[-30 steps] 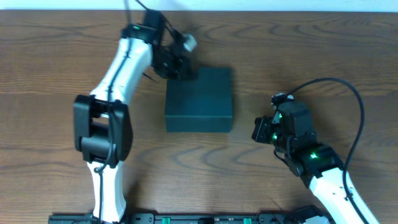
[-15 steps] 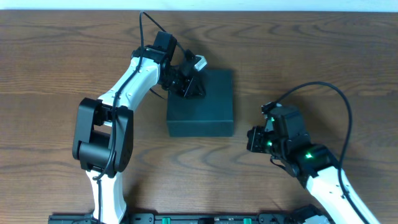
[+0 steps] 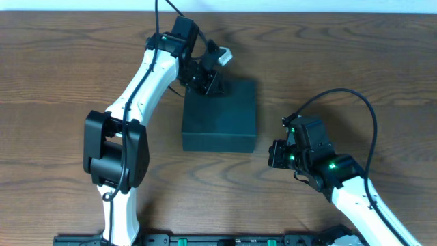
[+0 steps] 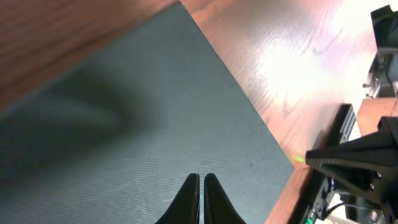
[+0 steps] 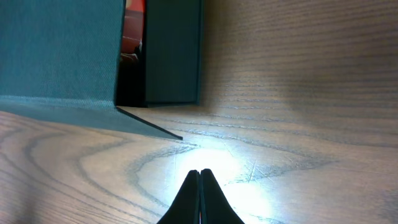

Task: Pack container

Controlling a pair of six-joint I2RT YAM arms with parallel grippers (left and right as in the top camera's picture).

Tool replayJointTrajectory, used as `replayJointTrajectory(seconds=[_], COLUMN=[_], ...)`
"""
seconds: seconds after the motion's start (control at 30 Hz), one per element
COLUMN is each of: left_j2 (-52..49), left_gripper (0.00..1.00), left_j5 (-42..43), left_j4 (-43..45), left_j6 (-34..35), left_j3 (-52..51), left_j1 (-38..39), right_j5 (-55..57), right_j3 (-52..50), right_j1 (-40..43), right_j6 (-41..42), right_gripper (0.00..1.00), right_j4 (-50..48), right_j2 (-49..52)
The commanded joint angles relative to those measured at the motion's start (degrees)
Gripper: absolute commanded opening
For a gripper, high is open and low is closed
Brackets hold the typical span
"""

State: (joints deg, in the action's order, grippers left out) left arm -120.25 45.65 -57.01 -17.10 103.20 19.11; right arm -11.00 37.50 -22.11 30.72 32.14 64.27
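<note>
box (image 3: 218, 113) lid nearly down, ajar at its right side, red contents (image 5: 133, 25) inside. left gripper (image 3: 207, 85) above lid, right gripper (image 3: 276, 154) beside box: both closed, empty. final closing apparently outstanding.

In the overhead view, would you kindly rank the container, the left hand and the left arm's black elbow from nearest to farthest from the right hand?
1. container, just beside the right hand.
2. left hand, at the container's far corner.
3. left arm's black elbow, farthest, beyond the container's other side.
</note>
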Motion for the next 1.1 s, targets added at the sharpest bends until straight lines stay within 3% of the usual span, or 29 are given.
replayJointTrajectory(seconds=[0.0,0.37,0.6,0.77,1.07], left_j2=[-1.2,-2.0,-2.3,-2.3,-2.3], left_gripper=[0.06,0.06,0.06,0.06,0.06], left_j5=[-0.8,-2.7,-2.8,-5.4,-5.4], left_j4=[-0.9,7.0,10.2,10.2,9.7], left_j6=[-2.7,-2.4,-2.2,-2.2,-2.2], left_j3=[-0.4,-13.0,-16.3,-16.4,-16.4], left_j1=[2.3,4.8,4.7,4.7,4.7], right_j5=[-0.4,-3.3,-0.3,3.4,5.0], right_j3=[0.9,0.9,-0.2,-2.7,-2.1], right_j1=[-0.5,-0.6,-6.6,-11.3,-9.1], right_j6=[-1.0,-1.0,0.9,5.9,6.5], right_gripper=[0.02,0.02,0.02,0.01,0.02], right_j4=[0.3,0.7,-0.7,-8.6,-23.3], right_j2=[0.1,0.1,1.6,6.1,5.9])
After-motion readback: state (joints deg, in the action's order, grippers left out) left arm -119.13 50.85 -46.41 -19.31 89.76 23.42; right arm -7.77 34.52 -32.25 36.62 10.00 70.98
